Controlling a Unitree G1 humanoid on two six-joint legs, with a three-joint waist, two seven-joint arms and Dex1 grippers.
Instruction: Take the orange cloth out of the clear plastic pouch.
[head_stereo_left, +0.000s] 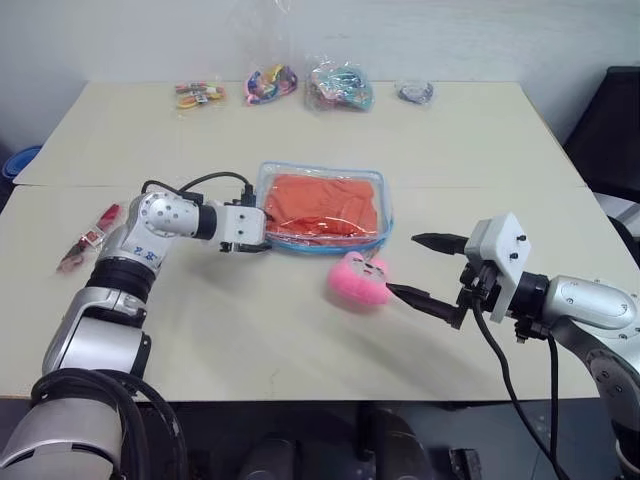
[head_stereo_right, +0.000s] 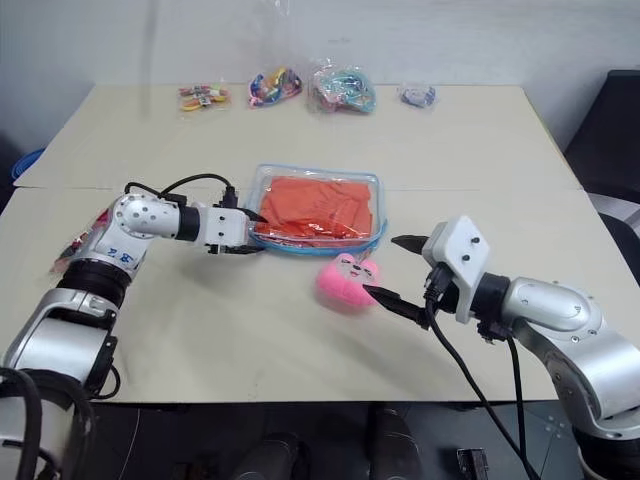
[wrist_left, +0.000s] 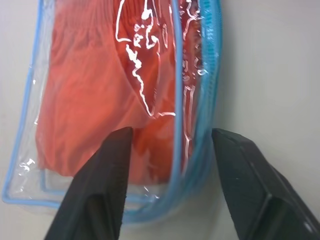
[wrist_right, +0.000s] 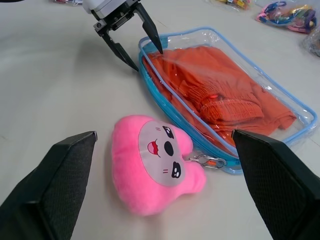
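From my head, the flat clear plastic pouch with light-blue edging (head_stereo_left: 322, 208) lies mid-table, the bright orange cloth (head_stereo_left: 322, 204) still inside. My left fingers (head_stereo_left: 258, 232) are at its near-left corner; my right fingers (head_stereo_left: 428, 270) hang spread by the pink plush toy (head_stereo_left: 359, 280).

Left wrist: my fingers stand apart, straddling the pouch's blue edge, its long axis running ahead.

Right wrist: the plush toy is nearer.

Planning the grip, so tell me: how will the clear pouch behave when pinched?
The clear plastic pouch wrinkles and glints, so it is probably floppy and slippery. Lying flat with only the orange cloth inside, it likely slides when nudged.
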